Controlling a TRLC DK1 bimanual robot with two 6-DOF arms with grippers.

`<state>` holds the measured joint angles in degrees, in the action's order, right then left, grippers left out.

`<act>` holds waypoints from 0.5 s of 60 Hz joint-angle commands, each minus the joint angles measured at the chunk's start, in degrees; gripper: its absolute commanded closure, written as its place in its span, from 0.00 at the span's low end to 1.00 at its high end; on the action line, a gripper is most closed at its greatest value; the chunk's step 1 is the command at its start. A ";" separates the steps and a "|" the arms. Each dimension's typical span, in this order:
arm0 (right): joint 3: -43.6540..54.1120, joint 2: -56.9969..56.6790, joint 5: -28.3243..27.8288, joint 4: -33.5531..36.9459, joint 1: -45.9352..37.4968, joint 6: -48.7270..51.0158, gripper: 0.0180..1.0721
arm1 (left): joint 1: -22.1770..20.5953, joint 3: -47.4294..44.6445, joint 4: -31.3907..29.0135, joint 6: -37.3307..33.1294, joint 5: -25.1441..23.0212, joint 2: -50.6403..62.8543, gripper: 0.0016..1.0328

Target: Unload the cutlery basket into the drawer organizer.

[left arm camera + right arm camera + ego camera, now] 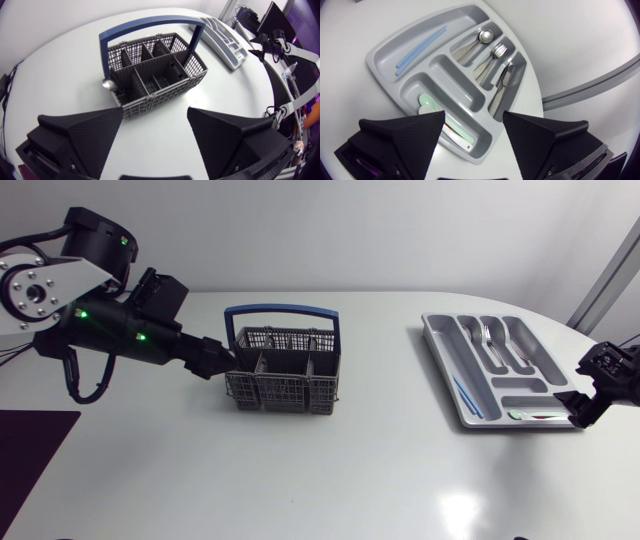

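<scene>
The white table (330,480) carries the grey drawer organizer (437,340) at the right and the cutlery basket (283,395) mid-left. The left tool (222,362) gapes just left of the basket. The right tool (578,410) hangs open over the organizer's near end, whose slots hold a spoon (485,36) and a fork (499,50).

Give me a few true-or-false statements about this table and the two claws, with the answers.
1. The cutlery basket has a blue handle. True.
2. The drawer organizer is empty. False: it holds a spoon, a fork, a knife and more.
3. The left gripper holds a fork. False: it is open and holds nothing, with the basket just ahead of it.
4. The right gripper is open above the organizer. True.
</scene>
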<state>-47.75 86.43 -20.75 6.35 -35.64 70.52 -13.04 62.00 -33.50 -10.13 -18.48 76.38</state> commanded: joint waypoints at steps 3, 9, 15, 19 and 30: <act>1.16 -4.78 -0.16 2.97 3.91 -8.91 0.18 | 1.26 2.16 -0.61 4.15 0.46 4.83 0.14; 3.36 -9.70 -0.16 5.08 7.60 -12.69 0.19 | 3.02 2.95 0.71 6.53 0.46 8.35 0.14; 4.59 -14.71 -0.08 8.68 12.43 -18.40 0.19 | 5.22 3.22 4.58 10.39 0.29 12.39 0.19; 5.65 -16.82 -0.08 9.38 14.98 -21.13 0.19 | 6.09 3.31 6.51 12.86 0.20 13.97 0.24; 8.81 -20.34 1.59 9.73 22.10 -27.02 0.19 | 6.27 3.39 12.23 16.37 -0.15 16.52 0.35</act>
<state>-41.58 67.20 -19.94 15.27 -15.68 47.44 -7.01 63.51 -22.98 3.31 -18.13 91.33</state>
